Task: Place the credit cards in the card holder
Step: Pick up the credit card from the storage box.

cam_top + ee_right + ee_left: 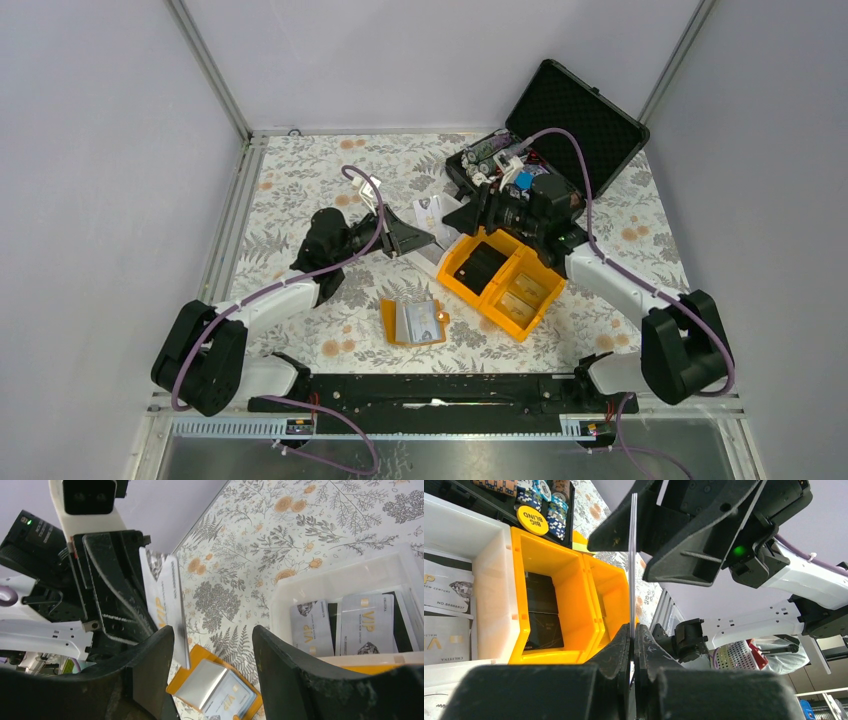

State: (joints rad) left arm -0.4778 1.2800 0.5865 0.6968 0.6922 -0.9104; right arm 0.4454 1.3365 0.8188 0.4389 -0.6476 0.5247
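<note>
left gripper (pixel 633 632): pinching credit card (pixel 167 597) | right gripper (pixel 211 633): jaws apart

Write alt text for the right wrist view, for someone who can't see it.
The left end effector pinches a VIP credit card close to the open right end effector, above a floral table. Below lies the open orange card holder; more cards sit in a white tray at right.

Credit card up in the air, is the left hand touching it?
Touching. The left wrist view shows the left hand pinched shut on the credit card's bottom edge.
</note>
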